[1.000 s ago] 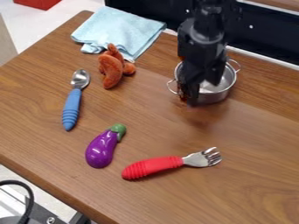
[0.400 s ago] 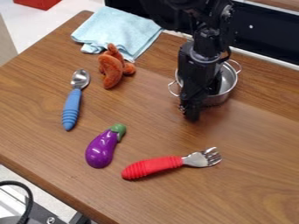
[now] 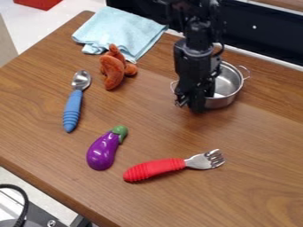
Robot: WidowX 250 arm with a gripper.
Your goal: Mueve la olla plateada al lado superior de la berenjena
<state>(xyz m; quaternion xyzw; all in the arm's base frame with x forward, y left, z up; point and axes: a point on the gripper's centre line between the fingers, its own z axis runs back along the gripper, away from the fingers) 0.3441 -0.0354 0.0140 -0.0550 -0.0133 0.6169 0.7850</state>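
- The silver pot (image 3: 227, 91) is standing upright on the wooden table (image 3: 248, 146), well apart from the eggplant (image 3: 103, 151), toward the upper right.
- The black gripper (image 3: 192, 106) is hanging down at the pot's left side, and it is hiding one part of the wall.
- I cannot tell how far the claw is opening, nor if it is gripping the pot; the dark shapes are perhaps overlapping there.
- The eggplant is lying between the blue-handled spoon (image 3: 72, 108) and the red-handled fork (image 3: 155, 169).
- An orange plush toy (image 3: 114, 70) is resting just beside a light blue cloth (image 3: 121, 33).
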